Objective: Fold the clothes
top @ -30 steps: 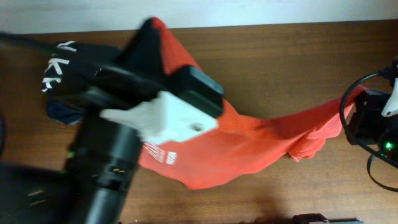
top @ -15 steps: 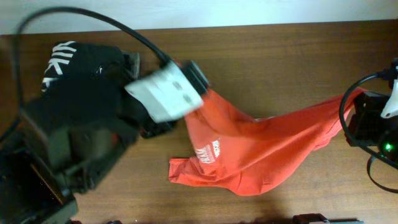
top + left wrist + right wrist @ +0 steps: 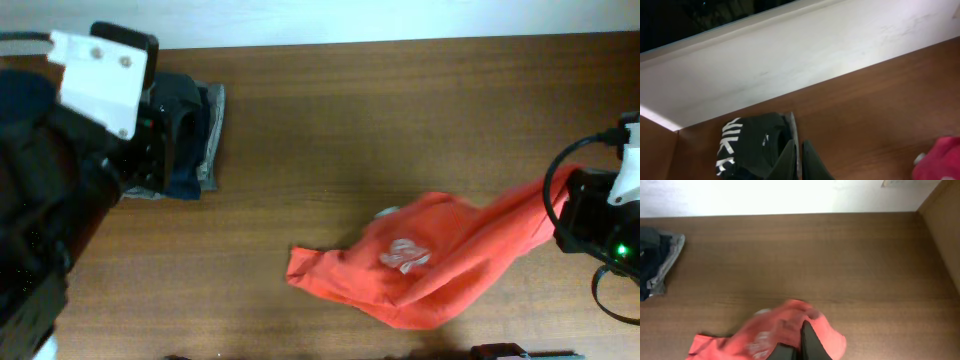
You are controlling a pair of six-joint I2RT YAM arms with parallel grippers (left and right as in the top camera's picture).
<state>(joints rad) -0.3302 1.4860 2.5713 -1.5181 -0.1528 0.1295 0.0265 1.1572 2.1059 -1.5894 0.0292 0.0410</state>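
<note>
The orange-red T-shirt [image 3: 430,270] lies crumpled on the table right of centre, white print showing. One end is drawn out to the right and rises into my right gripper [image 3: 562,208]. In the right wrist view the right gripper [image 3: 802,342] is shut on the shirt [image 3: 765,330], which is blurred. My left gripper [image 3: 799,160] is shut and empty, apart from the shirt, over the black garment at the far left. A red corner of the shirt [image 3: 942,160] shows at the lower right of the left wrist view.
A stack of folded dark garments [image 3: 195,130] sits at the far left, partly under my left arm [image 3: 80,170]. The black garment with white letters [image 3: 747,142] tops it. The stack also shows in the right wrist view [image 3: 657,255]. A white wall borders the table's far edge.
My left gripper has let go of the shirt and swung back to the far left over the dark stack. The shirt dropped into a crumpled heap. The right gripper still holds its end.
</note>
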